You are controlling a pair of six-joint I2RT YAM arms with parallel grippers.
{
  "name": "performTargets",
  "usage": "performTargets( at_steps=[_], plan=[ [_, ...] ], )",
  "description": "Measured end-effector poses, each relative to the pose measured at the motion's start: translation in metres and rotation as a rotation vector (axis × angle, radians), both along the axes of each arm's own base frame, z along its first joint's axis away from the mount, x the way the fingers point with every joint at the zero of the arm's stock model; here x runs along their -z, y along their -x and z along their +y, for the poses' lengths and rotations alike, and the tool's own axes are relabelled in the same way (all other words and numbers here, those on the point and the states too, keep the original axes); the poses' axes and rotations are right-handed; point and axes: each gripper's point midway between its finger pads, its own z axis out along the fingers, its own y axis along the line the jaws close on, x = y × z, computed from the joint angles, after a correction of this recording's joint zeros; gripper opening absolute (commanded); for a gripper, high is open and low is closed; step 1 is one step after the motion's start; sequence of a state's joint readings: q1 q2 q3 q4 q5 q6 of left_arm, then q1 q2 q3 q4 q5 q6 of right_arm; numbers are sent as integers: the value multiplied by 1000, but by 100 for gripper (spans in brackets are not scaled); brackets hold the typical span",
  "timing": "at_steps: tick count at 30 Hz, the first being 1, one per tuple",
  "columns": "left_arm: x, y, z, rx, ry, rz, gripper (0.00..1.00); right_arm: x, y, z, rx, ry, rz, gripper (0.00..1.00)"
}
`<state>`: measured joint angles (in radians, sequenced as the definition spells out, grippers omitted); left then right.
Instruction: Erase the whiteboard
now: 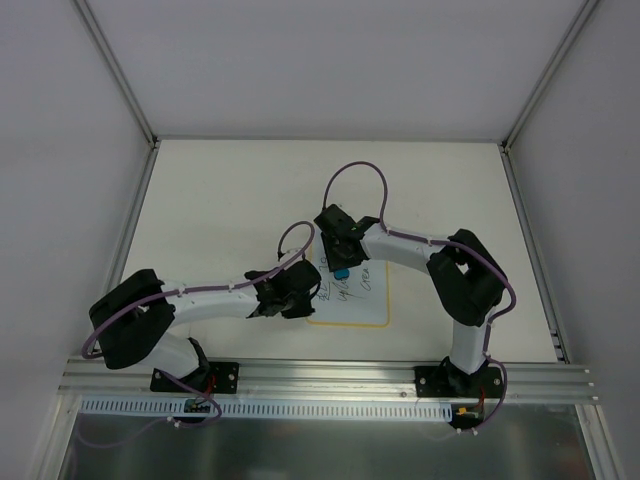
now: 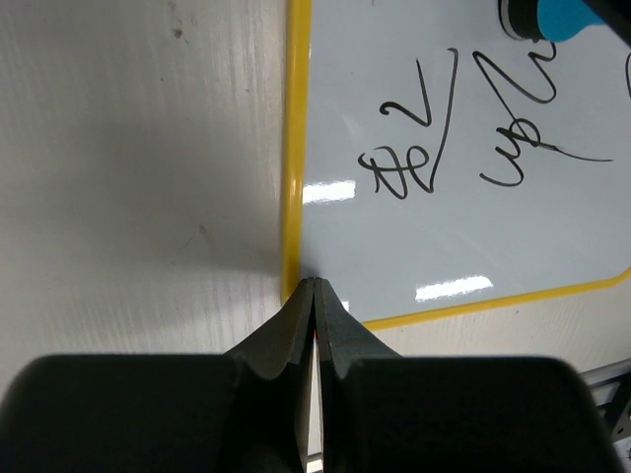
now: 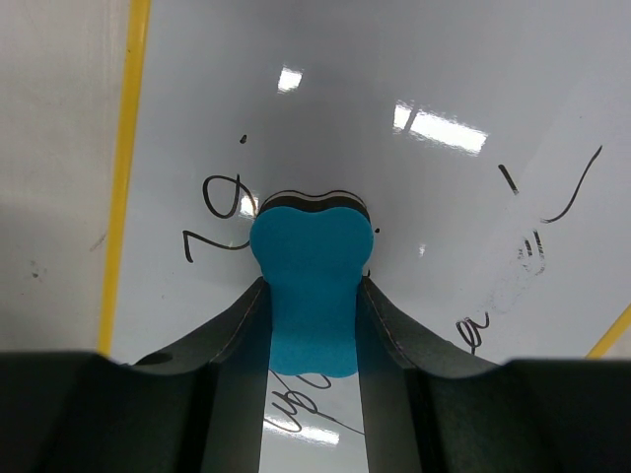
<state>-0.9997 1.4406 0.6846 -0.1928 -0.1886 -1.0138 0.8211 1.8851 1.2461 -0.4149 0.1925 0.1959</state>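
Observation:
The whiteboard lies flat on the table between the arms, white with a yellow rim and dark handwriting. It also shows in the left wrist view and the right wrist view. My right gripper is shut on the blue eraser and holds it pressed on the board's upper part, amid the writing. The eraser also shows in the top view and the left wrist view. My left gripper is shut and empty, its tips pressing on the board's near left corner at the yellow rim; in the top view it sits at the board's left edge.
The white tabletop is walled by white panels with aluminium posts. An aluminium rail carrying both arm bases runs along the near edge. Purple cables loop above both arms.

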Motion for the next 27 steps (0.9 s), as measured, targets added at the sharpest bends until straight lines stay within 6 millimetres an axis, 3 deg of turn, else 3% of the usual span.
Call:
performTargets(
  at_steps=[13,22,27],
  plan=[
    [2,5,-12,-12,47,5,0,0,2,3,-15,-10,7,8],
    [2,5,-15,-54,84,10,0,-1,26,35,-121,-32,18,8],
    [2,5,-14,-78,104,11,0,-1,19,50,-135,-43,14,8]
  ],
)
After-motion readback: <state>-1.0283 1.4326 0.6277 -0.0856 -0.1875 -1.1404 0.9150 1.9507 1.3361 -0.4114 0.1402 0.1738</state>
